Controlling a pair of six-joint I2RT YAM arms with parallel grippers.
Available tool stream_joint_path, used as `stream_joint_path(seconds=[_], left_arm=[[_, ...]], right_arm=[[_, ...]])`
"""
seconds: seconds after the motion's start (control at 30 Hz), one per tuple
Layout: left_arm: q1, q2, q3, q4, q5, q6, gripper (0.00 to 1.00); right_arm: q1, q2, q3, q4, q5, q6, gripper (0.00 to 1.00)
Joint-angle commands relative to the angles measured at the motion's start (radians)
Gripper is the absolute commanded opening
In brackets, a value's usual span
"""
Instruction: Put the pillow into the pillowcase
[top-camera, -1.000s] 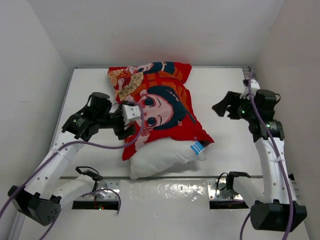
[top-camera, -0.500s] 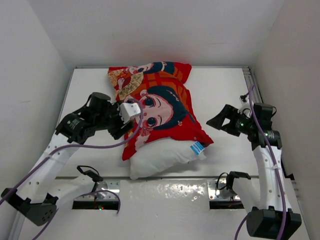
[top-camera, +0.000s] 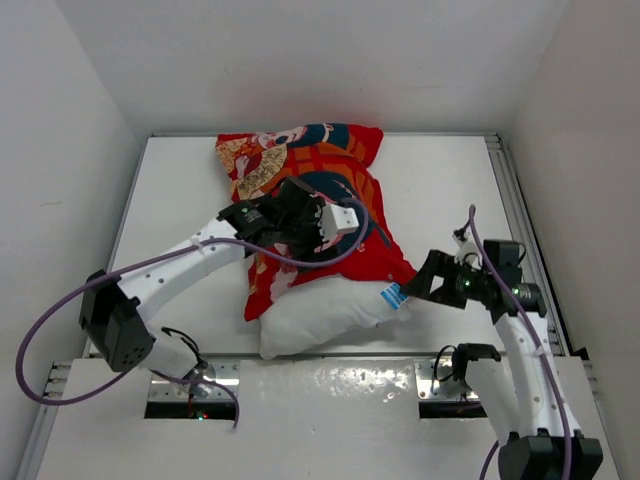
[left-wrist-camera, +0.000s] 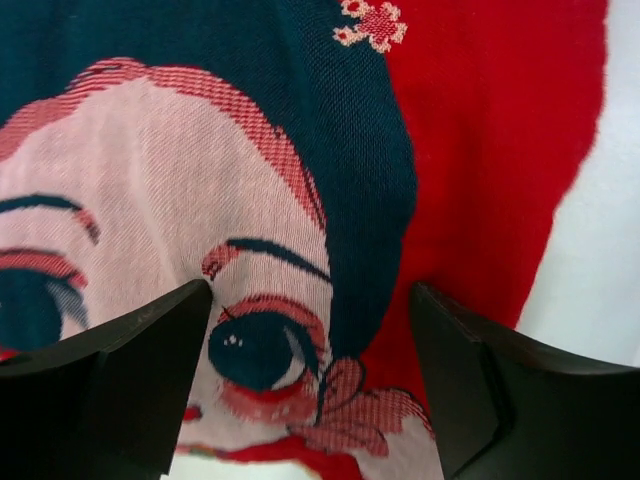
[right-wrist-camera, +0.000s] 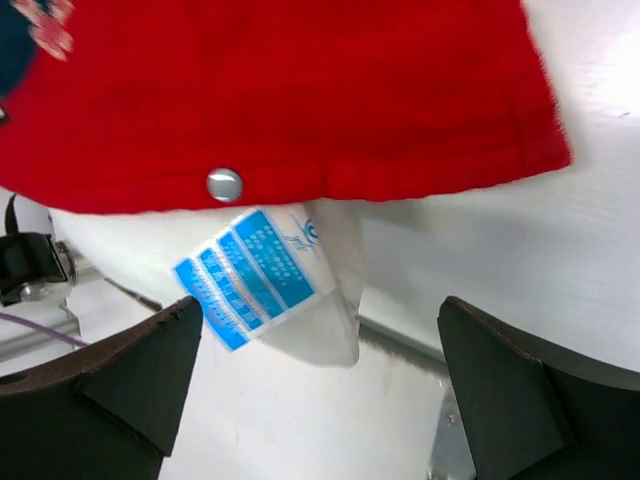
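Bulging white pillow (top-camera: 320, 315) protrudes from woven pillowcase (top-camera: 350, 160).

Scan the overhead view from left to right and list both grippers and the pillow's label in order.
left gripper, open over the pillowcase → blue label on the pillow corner → right gripper, open

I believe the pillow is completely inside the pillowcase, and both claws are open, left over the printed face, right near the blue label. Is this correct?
Not completely: in the top external view the white near end of the pillow sticks out of the pillowcase. The rest holds: left claw open over the printed face, right claw open near the blue label.
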Motion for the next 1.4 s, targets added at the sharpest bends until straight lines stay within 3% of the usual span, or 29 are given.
stream_joint_path(seconds=[0.0, 0.17, 0.23, 0.33, 0.37, 0.4, 0.47, 0.5, 0.6, 0.7, 0.77, 0.87, 0.9, 0.93, 1.03, 1.07, 1.17, 1.37], left_arm=[[-0.029, 0.011, -0.012, 0.097, -0.023, -0.035, 0.77], [-0.048, 0.059, -0.031, 0.113, 0.026, -0.044, 0.64], [-0.051, 0.074, -0.023, 0.108, 0.035, -0.052, 0.56], [-0.054, 0.097, -0.027, 0.109, 0.067, -0.063, 0.32], [-0.057, 0.104, -0.032, 0.108, 0.075, -0.067, 0.19], [-0.057, 0.117, -0.032, 0.109, 0.082, -0.067, 0.11], [-0.054, 0.128, -0.011, 0.103, 0.090, -0.069, 0.00], [-0.054, 0.149, 0.008, 0.093, 0.089, -0.064, 0.00], [-0.022, 0.188, 0.103, 0.051, 0.060, -0.076, 0.00], [0.021, 0.220, 0.176, 0.040, -0.003, -0.116, 0.00], [0.026, 0.234, 0.193, 0.039, -0.081, -0.121, 0.00], [0.026, 0.246, 0.195, 0.045, -0.125, -0.130, 0.03], [0.026, 0.260, 0.199, 0.037, -0.122, -0.130, 0.11], [0.026, 0.266, 0.203, 0.034, -0.113, -0.132, 0.26], [0.026, 0.295, 0.229, 0.024, -0.111, -0.141, 0.47], [0.026, 0.303, 0.235, 0.022, -0.115, -0.144, 0.49], [0.026, 0.323, 0.252, 0.028, -0.184, -0.149, 0.52], [0.018, 0.286, 0.262, 0.019, -0.191, -0.149, 0.53]], right_arm=[[0.022, -0.128, -0.134, 0.129, -0.042, 0.093, 0.99], [0.044, -0.141, -0.329, 0.264, -0.143, 0.163, 0.99], [0.063, -0.092, -0.434, 0.470, -0.249, 0.271, 0.99], [0.152, -0.055, -0.572, 0.798, -0.226, 0.428, 0.99], [0.169, -0.046, -0.618, 0.885, -0.204, 0.461, 0.96], [0.212, -0.034, -0.633, 1.064, -0.181, 0.494, 0.90], [0.247, 0.040, -0.626, 1.200, -0.088, 0.550, 0.70], [0.282, 0.073, -0.604, 1.268, -0.055, 0.550, 0.42], [0.306, 0.266, -0.451, 1.273, 0.043, 0.495, 0.00], [0.265, 0.486, -0.289, 1.351, 0.034, 0.519, 0.00], [0.239, 0.663, -0.172, 1.465, -0.027, 0.579, 0.00], [0.223, 0.838, -0.017, 1.453, -0.119, 0.616, 0.04], [0.226, 0.859, 0.008, 1.424, -0.125, 0.602, 0.12], [0.226, 0.865, 0.023, 1.382, -0.119, 0.550, 0.35], [0.234, 0.818, 0.029, 1.209, -0.014, 0.412, 0.64], [0.234, 0.792, 0.007, 1.145, 0.023, 0.384, 0.78], [0.223, 0.672, -0.059, 1.089, 0.149, 0.329, 0.99], [0.209, 0.396, -0.251, 1.101, 0.360, 0.346, 0.99]])
